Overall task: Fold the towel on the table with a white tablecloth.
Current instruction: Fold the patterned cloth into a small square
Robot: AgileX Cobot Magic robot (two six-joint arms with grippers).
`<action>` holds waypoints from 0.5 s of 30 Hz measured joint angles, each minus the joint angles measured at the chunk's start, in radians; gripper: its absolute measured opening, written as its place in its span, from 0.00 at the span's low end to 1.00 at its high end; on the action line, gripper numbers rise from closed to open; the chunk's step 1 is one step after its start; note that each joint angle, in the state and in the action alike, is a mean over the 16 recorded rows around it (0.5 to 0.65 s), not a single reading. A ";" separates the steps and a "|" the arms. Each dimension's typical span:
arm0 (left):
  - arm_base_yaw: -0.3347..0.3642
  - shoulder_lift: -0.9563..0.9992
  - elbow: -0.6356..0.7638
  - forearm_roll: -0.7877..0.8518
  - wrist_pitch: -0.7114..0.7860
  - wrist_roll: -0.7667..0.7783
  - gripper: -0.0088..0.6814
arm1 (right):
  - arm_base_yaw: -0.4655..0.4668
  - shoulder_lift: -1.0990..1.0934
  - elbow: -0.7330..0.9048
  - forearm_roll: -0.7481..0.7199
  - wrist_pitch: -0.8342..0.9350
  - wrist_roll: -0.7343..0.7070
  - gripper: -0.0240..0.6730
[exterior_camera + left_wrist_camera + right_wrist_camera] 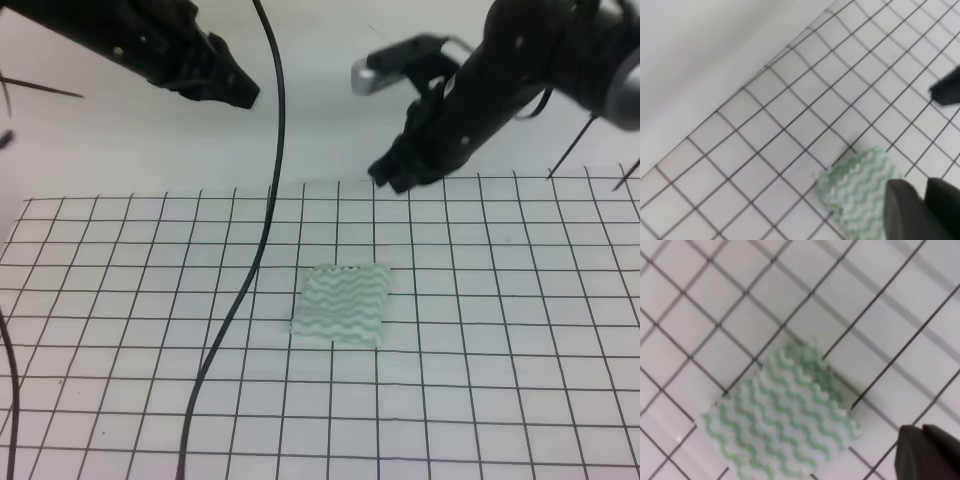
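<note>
The towel (343,303), pale green and white with wavy stripes, lies as a small folded rectangle near the middle of the white tablecloth (480,380) with its black grid. Both arms hang high above the table, apart from the cloth. My left gripper (243,95) is up at the back left, its fingers together and holding nothing. My right gripper (388,177) hovers behind the towel, also shut and empty. The left wrist view looks down on the towel (860,192) just beyond the closed fingers (901,202). In the right wrist view the towel (782,420) lies left of the fingers (912,455).
A black cable (262,230) hangs from the top and runs across the cloth left of the towel. Another cable (8,390) curves at the left edge. A plain white wall (300,140) rises behind the table. The right arm's tip (947,90) shows in the left wrist view.
</note>
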 joint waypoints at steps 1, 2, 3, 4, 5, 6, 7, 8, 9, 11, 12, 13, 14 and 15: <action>-0.001 -0.021 0.015 0.013 0.000 -0.001 0.18 | 0.000 -0.021 0.006 -0.004 -0.014 -0.002 0.04; -0.002 -0.044 0.033 0.025 0.000 0.000 0.16 | 0.000 -0.042 0.014 -0.007 -0.028 -0.005 0.04; -0.003 -0.068 0.054 0.036 0.000 0.002 0.14 | 0.000 -0.063 0.023 -0.009 -0.041 -0.008 0.03; -0.004 -0.092 0.077 0.046 0.000 0.005 0.11 | 0.000 -0.085 0.035 -0.011 -0.055 -0.012 0.03; -0.005 -0.119 0.105 0.054 -0.004 0.010 0.09 | 0.000 -0.107 0.049 -0.012 -0.068 -0.016 0.03; -0.006 -0.144 0.133 0.060 -0.008 0.015 0.07 | 0.000 -0.129 0.065 -0.012 -0.081 -0.020 0.03; -0.007 -0.170 0.164 0.065 -0.014 0.021 0.06 | 0.000 -0.152 0.084 -0.011 -0.094 -0.026 0.03; -0.008 -0.196 0.198 0.066 -0.022 0.030 0.04 | 0.000 -0.175 0.105 -0.008 -0.108 -0.034 0.03; -0.009 -0.223 0.234 0.065 -0.032 0.041 0.03 | 0.000 -0.197 0.129 -0.003 -0.123 -0.042 0.03; -0.012 -0.276 0.310 0.053 -0.058 0.068 0.02 | 0.000 -0.241 0.183 0.013 -0.156 -0.067 0.03; -0.014 -0.302 0.350 0.045 -0.075 0.083 0.02 | 0.000 -0.261 0.213 0.023 -0.174 -0.081 0.03; -0.017 -0.326 0.388 0.035 -0.094 0.097 0.02 | 0.000 -0.280 0.244 0.035 -0.192 -0.097 0.03; -0.021 -0.347 0.427 0.025 -0.115 0.112 0.01 | 0.000 -0.296 0.274 0.048 -0.209 -0.113 0.03; -0.025 -0.366 0.464 0.014 -0.138 0.128 0.01 | 0.000 -0.309 0.303 0.063 -0.225 -0.130 0.03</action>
